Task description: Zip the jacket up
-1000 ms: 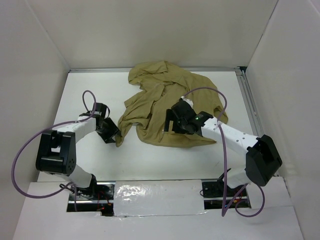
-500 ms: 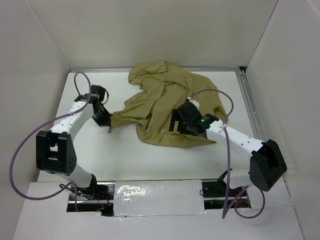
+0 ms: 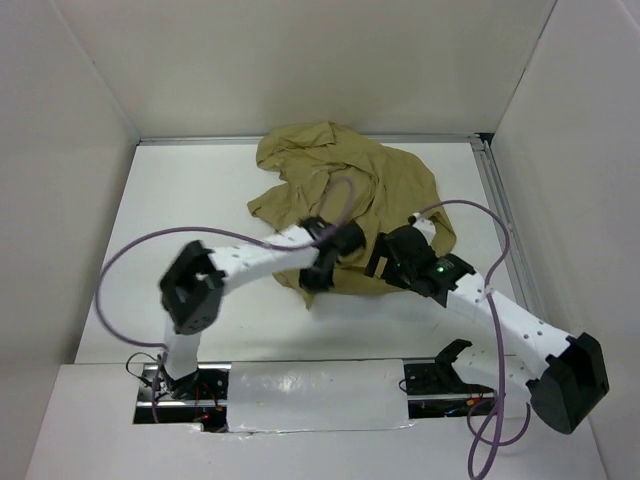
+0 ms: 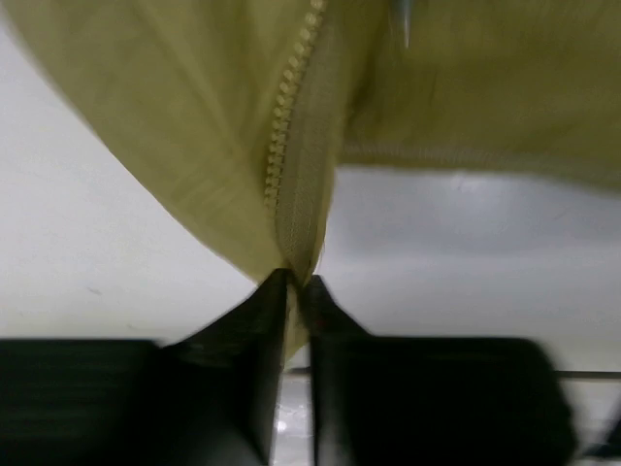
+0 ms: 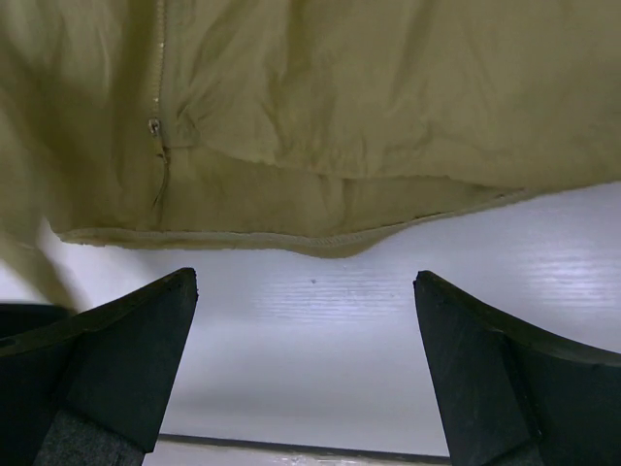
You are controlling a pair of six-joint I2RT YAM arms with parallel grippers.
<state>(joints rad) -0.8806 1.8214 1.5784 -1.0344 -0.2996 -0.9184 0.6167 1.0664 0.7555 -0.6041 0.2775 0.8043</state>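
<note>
The khaki-tan jacket (image 3: 345, 190) lies crumpled at the back middle of the white table. My left gripper (image 3: 314, 276) is at its near hem, shut on the jacket's zipper edge. In the left wrist view the fingers (image 4: 267, 320) pinch the fabric corner where the zipper teeth (image 4: 286, 107) end. My right gripper (image 3: 390, 262) is open and empty just right of it, over the jacket's near hem. In the right wrist view the hem (image 5: 320, 238) and a small zipper pull (image 5: 153, 126) show beyond the open fingertips (image 5: 160, 311).
White walls enclose the table (image 3: 180, 200) on three sides. A metal rail (image 3: 500, 210) runs along the right edge. Purple cables (image 3: 140, 265) loop from both arms over the table.
My left gripper has swung from the table's left side to the right, carrying the jacket's edge to the near hem. My right arm has drawn back to the right.
</note>
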